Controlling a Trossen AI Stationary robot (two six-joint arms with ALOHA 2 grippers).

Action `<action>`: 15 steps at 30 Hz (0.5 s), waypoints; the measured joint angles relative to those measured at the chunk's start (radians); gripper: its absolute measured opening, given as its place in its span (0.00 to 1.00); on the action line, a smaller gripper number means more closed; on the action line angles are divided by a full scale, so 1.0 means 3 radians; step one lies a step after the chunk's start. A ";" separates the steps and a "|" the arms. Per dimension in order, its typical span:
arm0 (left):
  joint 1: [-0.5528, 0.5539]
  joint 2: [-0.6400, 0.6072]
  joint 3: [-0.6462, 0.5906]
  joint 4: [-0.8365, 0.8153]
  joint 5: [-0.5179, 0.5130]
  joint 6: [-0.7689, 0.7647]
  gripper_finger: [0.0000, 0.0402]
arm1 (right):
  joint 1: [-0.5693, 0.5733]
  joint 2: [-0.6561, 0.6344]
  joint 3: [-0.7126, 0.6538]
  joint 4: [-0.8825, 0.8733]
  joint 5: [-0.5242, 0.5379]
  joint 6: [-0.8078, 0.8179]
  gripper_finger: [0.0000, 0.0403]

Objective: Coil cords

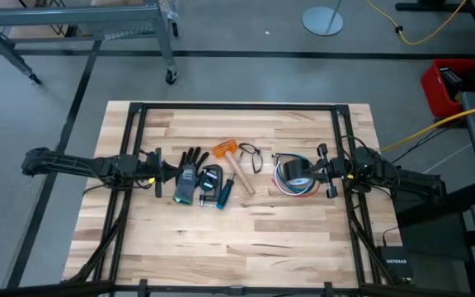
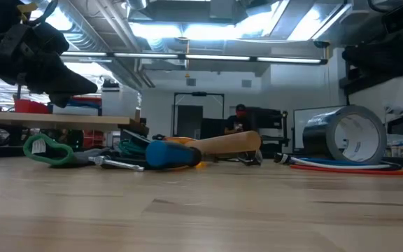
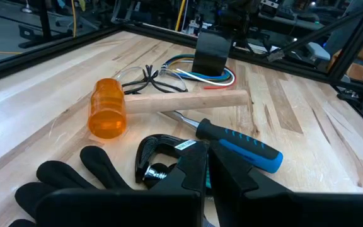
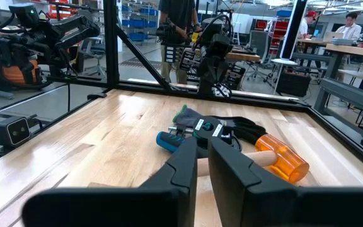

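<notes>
A black C-clamp with a white label lies on the table between a black glove [image 1: 190,169] and a blue-handled screwdriver [image 1: 223,195]; it also shows in the left wrist view [image 3: 151,161]. A teal-green cuff edges the glove. Red, white and blue wires [image 1: 297,190] lie coiled flat under a grey tape roll [image 1: 289,171]. My left gripper [image 1: 170,173] hovers over the glove, its fingers close together and empty [image 3: 207,173]. My right gripper [image 1: 310,172] hovers beside the tape roll, its fingers close together and empty [image 4: 201,167].
A hammer [image 1: 236,169] with an orange head and wooden handle lies mid-table, with clear safety glasses [image 1: 251,157] beside it. A black frame [image 1: 237,108] borders the work area. Bare wood spreads toward the near edge [image 1: 237,247]. People show in the room beyond.
</notes>
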 joint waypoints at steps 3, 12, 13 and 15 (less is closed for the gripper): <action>0.0001 0.0000 0.0001 0.0001 -0.0001 0.0000 0.02 | 0.0001 0.0001 -0.0002 0.0009 0.0014 -0.0065 0.11; 0.0001 0.0000 0.0000 0.0000 -0.0001 0.0000 0.02 | 0.0001 0.0002 -0.0010 0.0057 0.0123 -0.0261 0.11; 0.0000 0.0000 0.0000 0.0000 -0.0001 0.0000 0.02 | 0.0000 0.0002 -0.0010 0.0061 0.0121 -0.0260 0.11; 0.0001 0.0001 0.0001 0.0001 -0.0001 0.0000 0.02 | 0.0001 0.0002 -0.0010 0.0070 0.0046 -0.0233 0.11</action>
